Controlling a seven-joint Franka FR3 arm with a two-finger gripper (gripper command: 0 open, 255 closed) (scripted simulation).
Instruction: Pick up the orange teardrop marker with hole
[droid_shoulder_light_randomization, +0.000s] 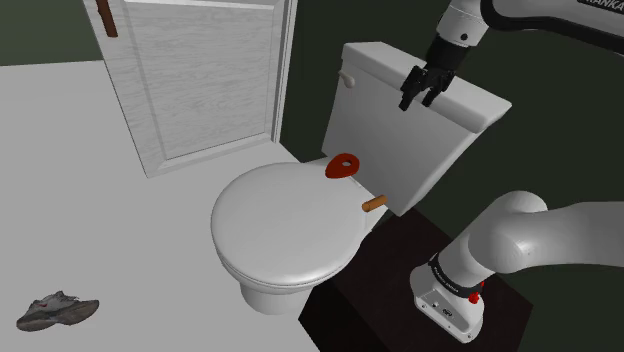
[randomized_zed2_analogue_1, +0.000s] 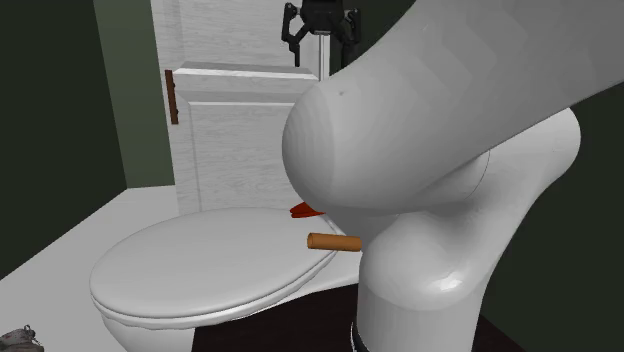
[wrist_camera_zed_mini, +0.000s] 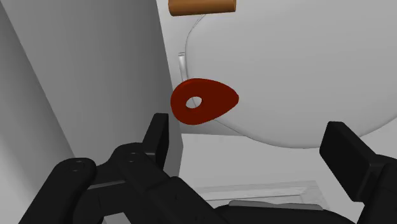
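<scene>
One red marker (droid_shoulder_light_randomization: 342, 166) at lid (droid_shoulder_light_randomization: 285, 225) edge

red teardrop marker (droid_shoulder_light_randomization: 343, 166), white toilet lid (droid_shoulder_light_randomization: 280, 232), brown cylinder (droid_shoulder_light_randomization: 374, 202), black hand (droid_shoulder_light_randomization: 419, 101)

Flat, even light — soft shading on toilet lid (droid_shoulder_light_randomization: 285, 225); green walls (droid_shoulder_light_randomization: 310, 60) dim, floor (droid_shoulder_light_randomization: 60, 150) bright.

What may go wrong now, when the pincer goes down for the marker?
The open pincer hangs above the tank; descending, a finger might strike it. The red-orange marker sits at the rear edge of the lid, so a nudge may push it off. The brown cylinder nearby could be knocked away.
</scene>
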